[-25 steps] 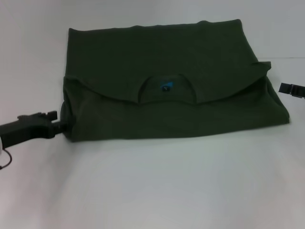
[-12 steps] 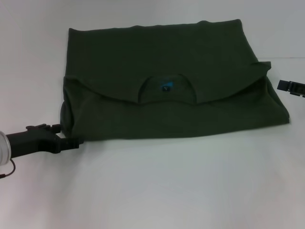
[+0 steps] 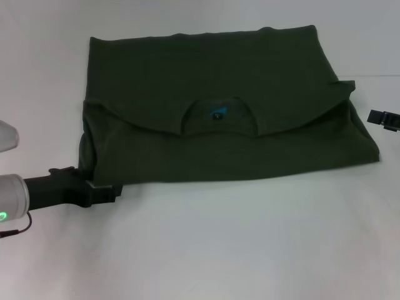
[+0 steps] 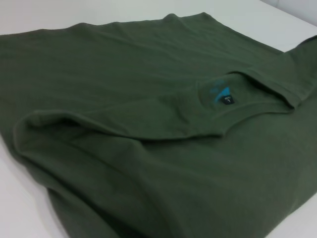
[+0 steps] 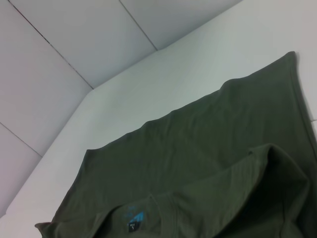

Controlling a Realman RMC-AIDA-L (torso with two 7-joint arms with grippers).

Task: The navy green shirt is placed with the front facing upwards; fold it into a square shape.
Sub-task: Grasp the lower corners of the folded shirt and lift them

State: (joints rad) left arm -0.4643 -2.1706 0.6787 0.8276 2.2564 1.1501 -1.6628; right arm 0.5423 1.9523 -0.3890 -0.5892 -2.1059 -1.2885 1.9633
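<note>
Crosswise lies the navy green shirt (image 3: 225, 119), neck label (image 3: 218, 114) near-facing; left gripper (image 3: 105, 194) beside its corner, grip unclear.

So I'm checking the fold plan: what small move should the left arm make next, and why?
Probably nudge the left end effector forward to the near-left corner of the navy green shirt and grip it. It sits just off that edge, and the shirt is only folded once, still wider than square. The right end effector waits by the right edge.
</note>
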